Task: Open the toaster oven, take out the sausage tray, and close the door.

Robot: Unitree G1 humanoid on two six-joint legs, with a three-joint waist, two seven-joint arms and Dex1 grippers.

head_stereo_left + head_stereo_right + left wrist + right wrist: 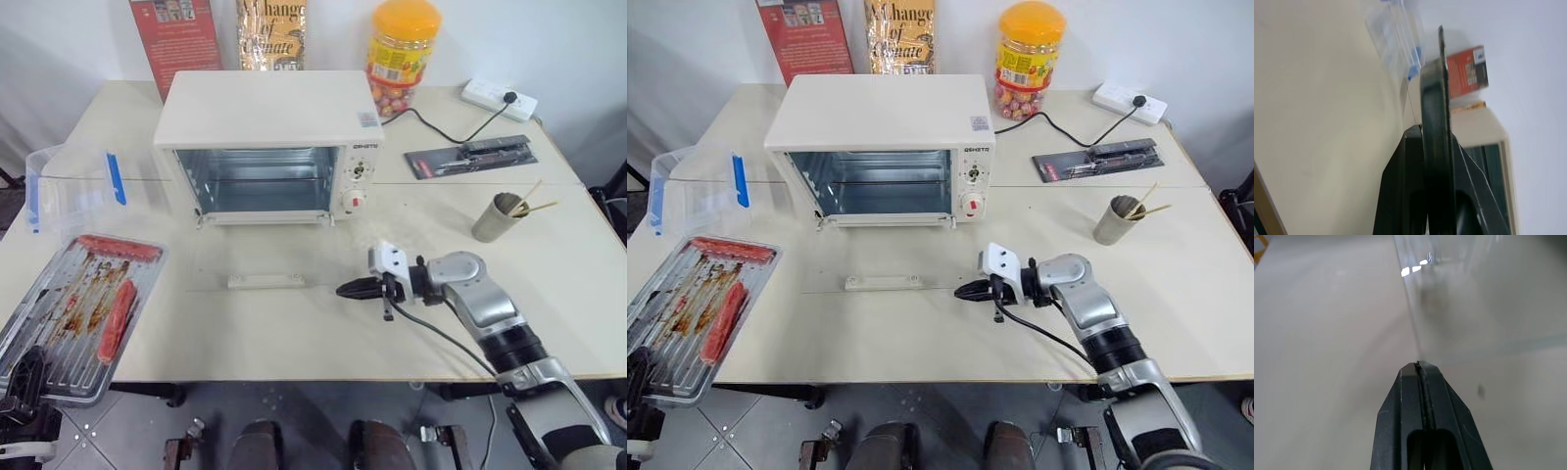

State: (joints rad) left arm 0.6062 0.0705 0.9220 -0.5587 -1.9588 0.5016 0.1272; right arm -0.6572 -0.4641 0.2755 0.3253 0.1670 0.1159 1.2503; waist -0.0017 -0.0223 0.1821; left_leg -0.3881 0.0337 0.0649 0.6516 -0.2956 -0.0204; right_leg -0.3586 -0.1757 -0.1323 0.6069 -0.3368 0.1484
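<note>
The toaster oven (pixel 269 137) stands at the middle of the table (pixel 549 255), its cavity empty. The door (pixel 265 264) is folded fully down, lying flat on the table in front of the oven with its white bar handle (pixel 265 281) at the near edge.

The sausage tray (pixel 83 308) is out of the oven, at the table's near left corner and overhanging the edge. Two red sausages (pixel 119 318) lie in it, one along the far rim and one lengthwise near the right side. The left pincer (pixel 1436 161) is clenched on the tray's near rim, which runs between its fingers in the left wrist view.

The right pincer (pixel 355 289) is pressed shut on nothing, pointing leftward just off the door's near right corner; in the right wrist view its tips sit at the glass edge.

A clear plastic box (pixel 73 186) with blue clips lies left of the oven. A candy jar (pixel 402 49), a power strip (pixel 500 98), a black package (pixel 470 157) and a cup of sticks (pixel 500 217) occupy the right half.
</note>
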